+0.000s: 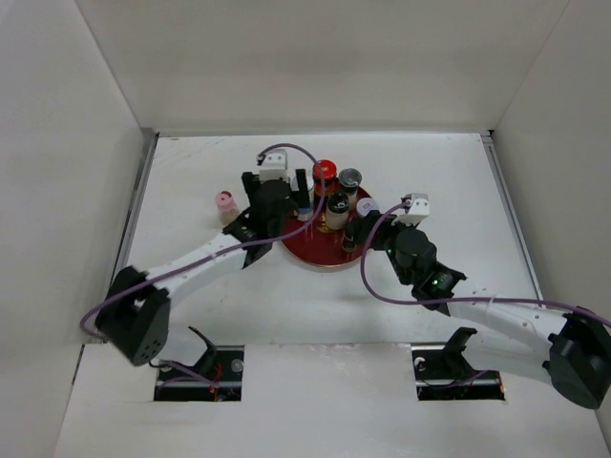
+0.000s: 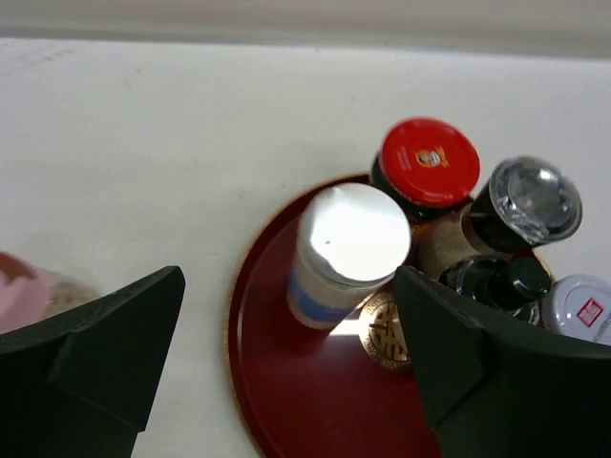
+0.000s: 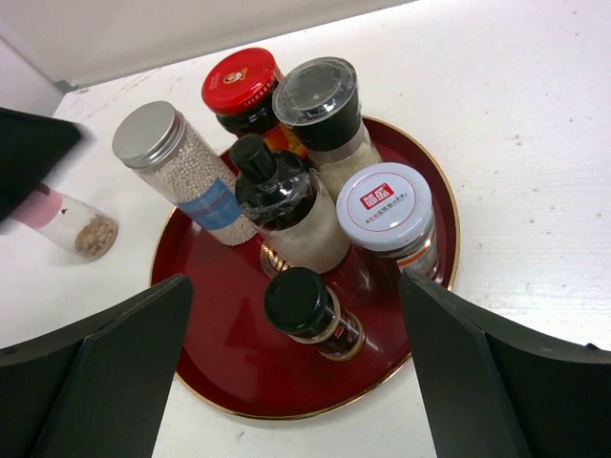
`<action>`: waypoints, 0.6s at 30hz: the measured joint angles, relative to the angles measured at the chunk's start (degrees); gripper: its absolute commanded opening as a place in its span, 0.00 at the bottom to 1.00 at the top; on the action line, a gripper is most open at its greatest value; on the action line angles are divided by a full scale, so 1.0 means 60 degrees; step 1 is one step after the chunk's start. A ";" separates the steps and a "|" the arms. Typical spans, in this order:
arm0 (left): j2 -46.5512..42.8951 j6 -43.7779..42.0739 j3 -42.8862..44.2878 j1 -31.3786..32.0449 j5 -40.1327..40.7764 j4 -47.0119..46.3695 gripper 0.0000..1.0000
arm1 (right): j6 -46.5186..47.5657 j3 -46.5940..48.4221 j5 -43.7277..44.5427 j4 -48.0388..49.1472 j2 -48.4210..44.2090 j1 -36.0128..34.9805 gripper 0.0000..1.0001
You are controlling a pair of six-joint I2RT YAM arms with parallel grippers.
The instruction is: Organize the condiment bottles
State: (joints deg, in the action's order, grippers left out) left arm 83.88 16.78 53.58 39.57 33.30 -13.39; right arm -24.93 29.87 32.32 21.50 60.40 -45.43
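Several condiment bottles stand on the round red plate (image 3: 215, 343): a red-capped jar (image 3: 241, 80), a grey-lidded grinder (image 3: 316, 93), a silver-capped bottle of white beads (image 3: 148, 134), a black-capped bottle (image 3: 256, 162), a white-lidded jar (image 3: 384, 205) and a small black-capped jar (image 3: 296, 301). A pink-capped bottle (image 1: 225, 201) stands on the table left of the plate. My left gripper (image 2: 288, 277) is open over the plate's left side, its fingers apart from the silver-capped bottle (image 2: 348, 234) between them. Above the small black-capped jar, my right gripper (image 3: 296, 281) is open and holds nothing.
White walls enclose the white table (image 1: 430, 172) on the left, back and right. The plate (image 1: 320, 256) lies mid-table between both arms. The pink-capped bottle (image 3: 43, 207) sits close to the left arm's wrist.
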 measured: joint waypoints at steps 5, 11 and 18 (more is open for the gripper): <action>-0.2463 0.0364 -0.0514 -0.0962 0.0532 0.0754 0.93 | -0.0022 0.0000 0.0000 0.0000 0.0015 0.0000 0.95; -0.2758 0.1038 -0.0849 -0.2499 0.0780 0.1723 0.92 | -0.0044 0.0000 -0.0022 0.0004 0.0175 0.0000 0.96; -0.0627 0.1282 -0.1209 -0.3075 0.0692 0.1810 0.83 | -0.0062 0.0000 -0.0160 0.0004 0.0197 0.0000 0.96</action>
State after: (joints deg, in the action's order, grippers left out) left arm 80.12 24.47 46.33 21.12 37.45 -2.52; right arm -25.30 29.87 31.35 21.52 61.58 -45.43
